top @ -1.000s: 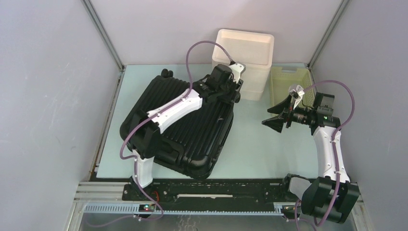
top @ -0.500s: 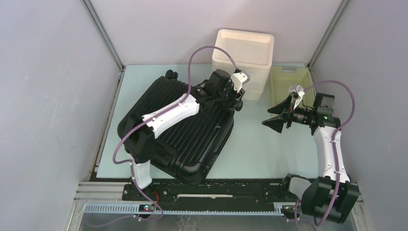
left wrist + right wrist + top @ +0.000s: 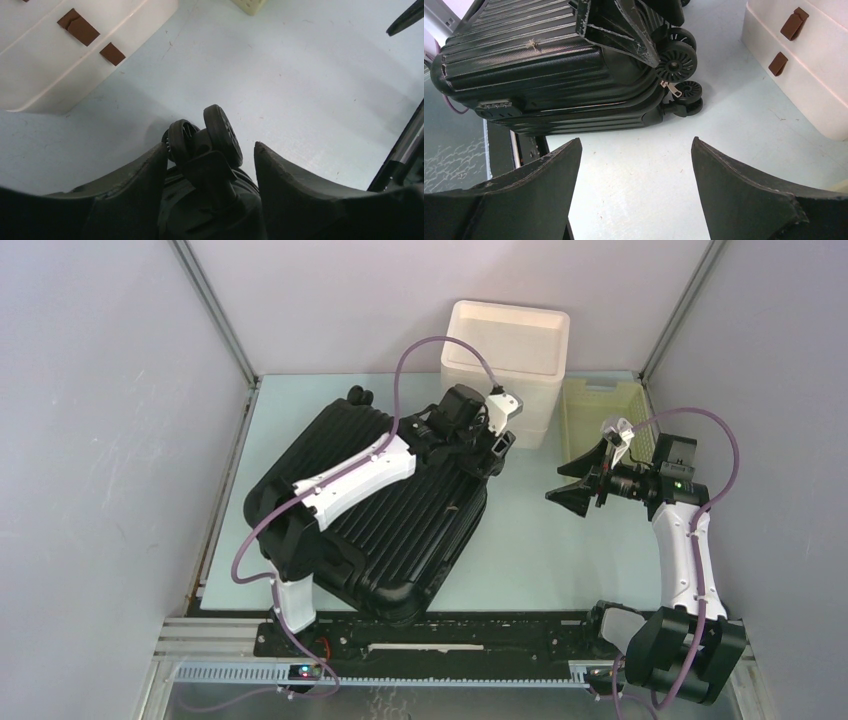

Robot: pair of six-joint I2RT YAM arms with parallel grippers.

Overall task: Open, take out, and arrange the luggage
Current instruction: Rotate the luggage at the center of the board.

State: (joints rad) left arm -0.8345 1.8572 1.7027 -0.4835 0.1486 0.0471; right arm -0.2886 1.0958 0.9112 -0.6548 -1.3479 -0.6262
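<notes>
Left pincer (image 3: 209, 145) astride a wheel (image 3: 222, 132) of the luggage (image 3: 400, 525), possibly in contact.

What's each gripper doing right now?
Left gripper: open around a wheel of the luggage.
Right gripper: open, empty.

Count taken at the desk. One large black ribbed hard-shell suitcase (image 3: 400, 510), toward the left edge. One white plastic drawer box (image 3: 510, 340) at the far edge, bearing two brown clips (image 3: 794, 22). One pale yellow slatted plastic basket (image 3: 590, 405), far right corner. Two white-and-black robot arms at the near edge: left arm (image 3: 350, 475), right arm (image 3: 680, 550). Two purple cables (image 3: 420, 340), one per arm. Two two-finger grippers: left gripper (image 3: 210, 150), right gripper (image 3: 636, 142). Two small black caster wheels (image 3: 222, 132) sighted in the left wrist view; full total cannot be told.
</notes>
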